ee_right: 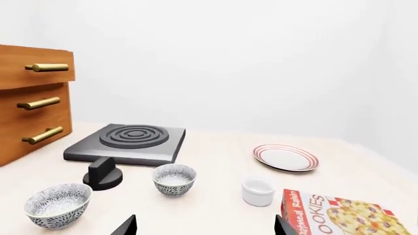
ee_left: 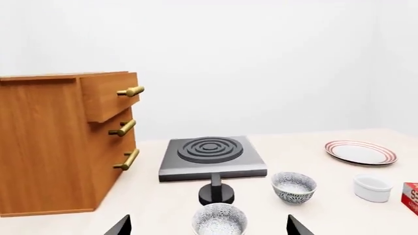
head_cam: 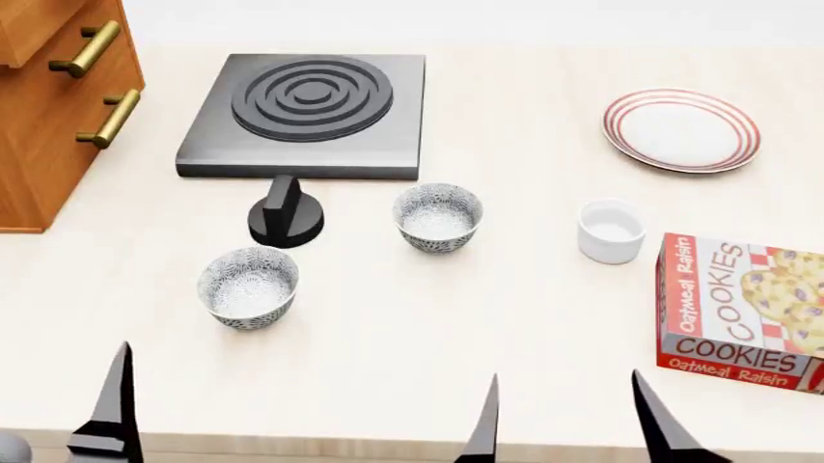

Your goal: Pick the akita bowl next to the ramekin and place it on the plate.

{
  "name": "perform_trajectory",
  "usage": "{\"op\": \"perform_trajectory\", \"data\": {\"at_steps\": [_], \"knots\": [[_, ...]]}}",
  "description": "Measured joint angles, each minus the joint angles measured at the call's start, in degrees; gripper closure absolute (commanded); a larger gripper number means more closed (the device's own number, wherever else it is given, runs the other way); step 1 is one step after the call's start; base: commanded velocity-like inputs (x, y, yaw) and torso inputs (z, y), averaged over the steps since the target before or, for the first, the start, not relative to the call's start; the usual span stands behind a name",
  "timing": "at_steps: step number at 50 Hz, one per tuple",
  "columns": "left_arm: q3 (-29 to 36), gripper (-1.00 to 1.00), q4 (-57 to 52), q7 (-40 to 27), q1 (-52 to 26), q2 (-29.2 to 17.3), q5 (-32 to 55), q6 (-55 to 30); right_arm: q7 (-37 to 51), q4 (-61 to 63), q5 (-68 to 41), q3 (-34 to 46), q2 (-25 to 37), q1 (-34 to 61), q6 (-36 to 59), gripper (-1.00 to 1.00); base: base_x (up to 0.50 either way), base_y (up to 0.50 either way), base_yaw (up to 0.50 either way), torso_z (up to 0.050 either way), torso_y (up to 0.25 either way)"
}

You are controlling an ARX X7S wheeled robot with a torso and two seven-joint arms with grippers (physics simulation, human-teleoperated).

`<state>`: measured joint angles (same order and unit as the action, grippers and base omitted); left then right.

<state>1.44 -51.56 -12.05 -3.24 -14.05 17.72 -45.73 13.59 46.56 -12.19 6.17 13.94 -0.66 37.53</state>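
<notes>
On the pale counter (head_cam: 515,289), the akita bowl (head_cam: 438,217) sits ahead of the spread, empty right end effector (head_cam: 566,424).

The cookie box (head_cam: 740,313), lying at the near right of the table (head_cam: 515,318), is showing "COOKIES" in large letters on its top face. Along its left edge and near edge, "Oatmeal Raisin" is reading in smaller script.

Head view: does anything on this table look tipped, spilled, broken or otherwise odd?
Only one thing: the top drawer of the wooden cabinet stands pulled out past the two below it. Both patterned bowls, the ramekin and the plate sit upright and empty; the cookie box lies flat. Nothing is spilled or broken.
</notes>
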Motion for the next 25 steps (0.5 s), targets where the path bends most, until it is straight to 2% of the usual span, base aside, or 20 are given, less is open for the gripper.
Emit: {"op": "perform_trajectory", "data": {"at_steps": [7, 12, 19, 25], "knots": [[-1.39, -1.0, -3.96, -1.2, -1.11, -0.59, 3.49, -4.5, 0.68, 4.0, -1.07, -0.27, 0.44, 0.46, 3.51, -1.0, 0.0, 0.0, 0.0, 0.0, 0.0], [-1.78, -1.0, -5.69, -4.56, -1.94, -2.69, 8.13, -5.67, 1.27, 6.74, -1.84, -0.52, 0.79, 1.08, 5.98, -1.0, 0.0, 0.0, 0.0, 0.0, 0.0], [-1.24, -1.0, -7.03, -12.4, -3.27, -7.99, 17.58, -4.32, 2.97, 9.87, -4.28, -0.92, 1.72, 2.19, 8.9, -1.0, 0.0, 0.0, 0.0, 0.0, 0.0], [1.07, -1.0, -7.62, -19.73, -4.62, -13.78, 25.09, -0.95, 10.8, 11.45, -12.5, 0.79, 7.28, 4.25, 8.09, -1.0, 0.0, 0.0, 0.0, 0.0, 0.0]]}}
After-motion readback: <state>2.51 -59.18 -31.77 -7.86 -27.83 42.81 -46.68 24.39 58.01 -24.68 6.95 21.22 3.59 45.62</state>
